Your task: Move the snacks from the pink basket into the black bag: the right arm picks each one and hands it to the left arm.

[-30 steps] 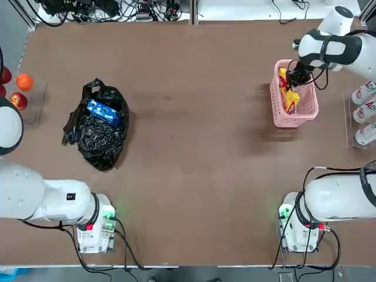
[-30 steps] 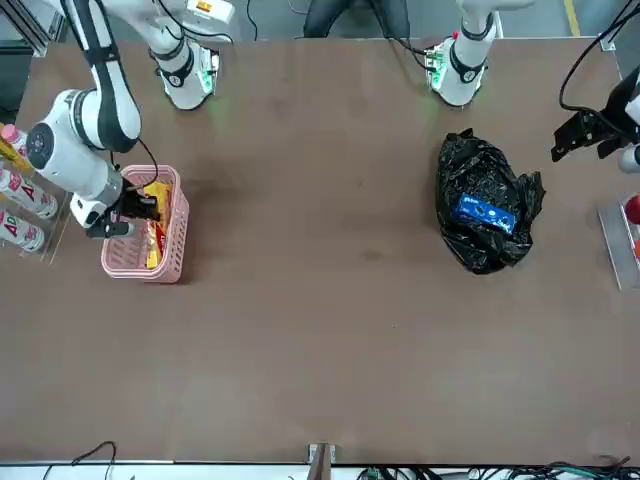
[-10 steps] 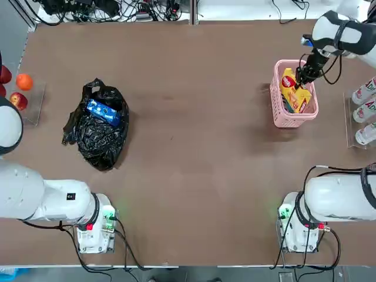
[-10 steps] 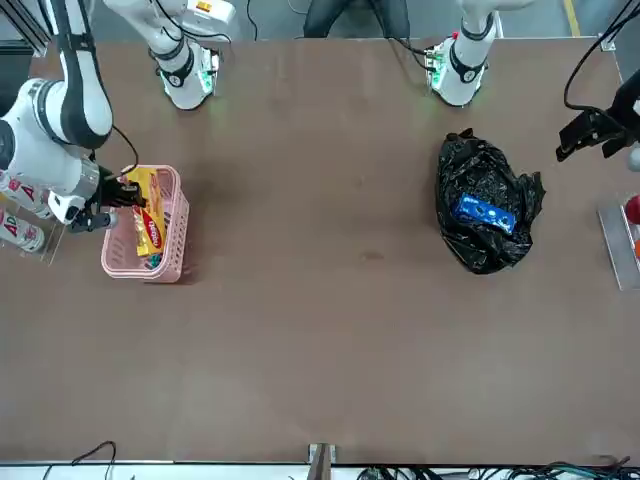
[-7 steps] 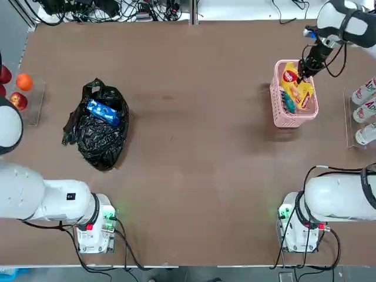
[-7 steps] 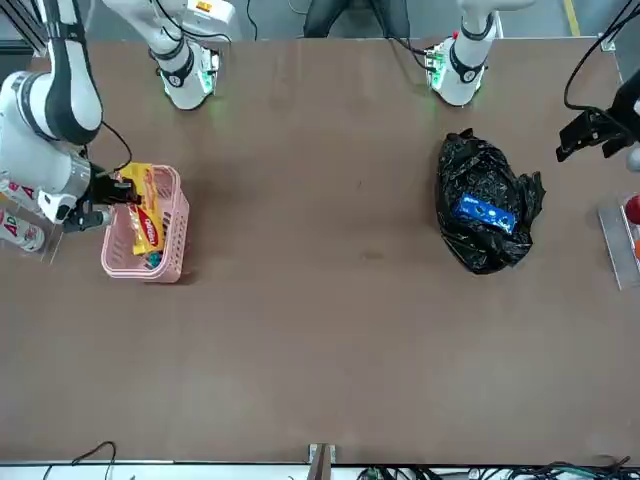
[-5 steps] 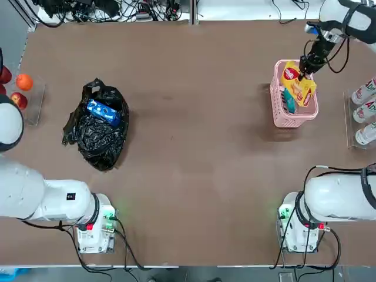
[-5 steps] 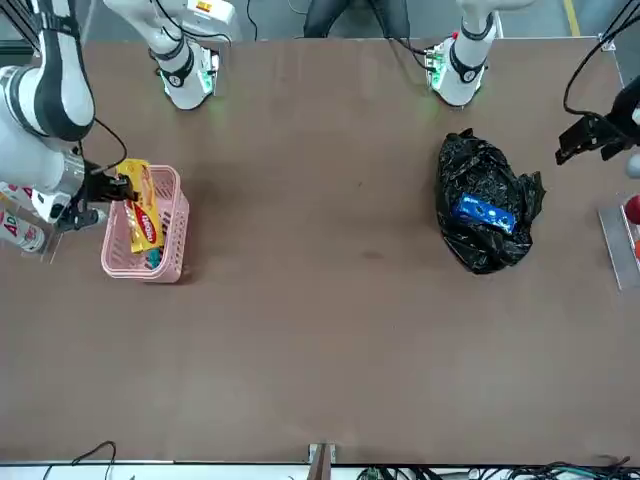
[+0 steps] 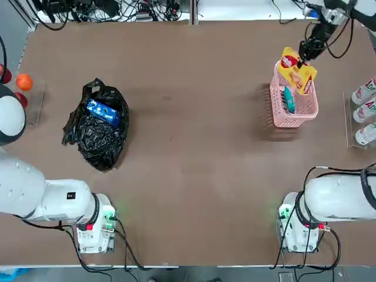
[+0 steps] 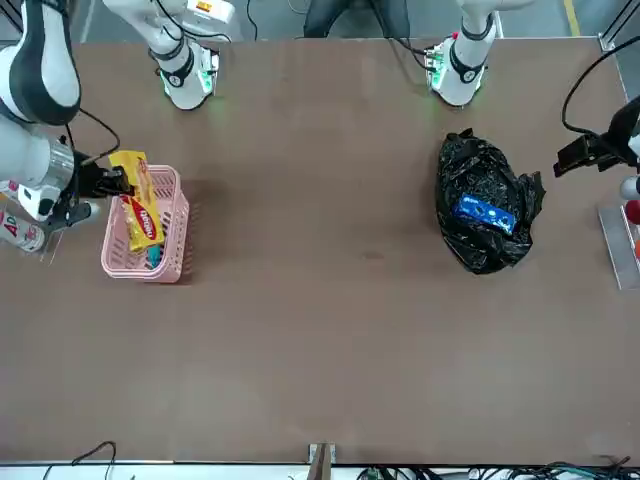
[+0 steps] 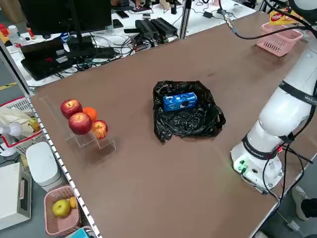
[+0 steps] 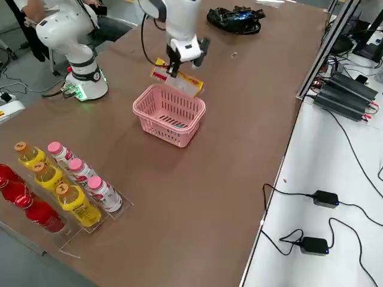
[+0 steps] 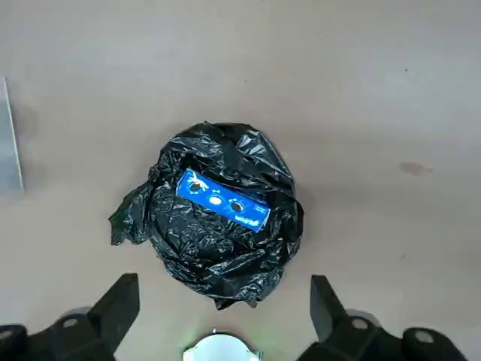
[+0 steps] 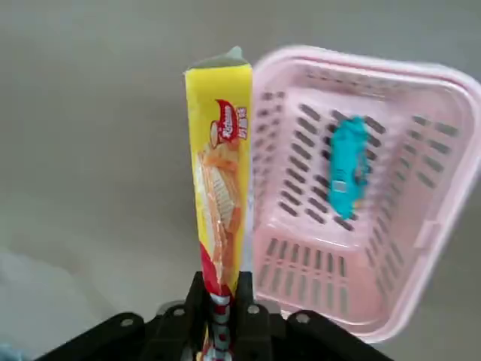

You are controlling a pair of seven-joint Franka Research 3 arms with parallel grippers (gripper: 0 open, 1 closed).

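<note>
1. Yellow snack packet (image 14: 222,173) – clamped between the fingertips of the right gripper (image 14: 219,301), lifted above the pink basket (image 14: 301,308).
2. Teal packet (image 14: 349,167): in that basket, below the right gripper and beside the held packet as seen from the wrist.
3. Left gripper (image 13: 225,308): jaws wide, nothing between them, over the table near the black bag (image 13: 218,263).
4. Blue packet (image 13: 223,200): on top of the bag, ahead of the left gripper's fingertips – well apart from the right one.
</note>
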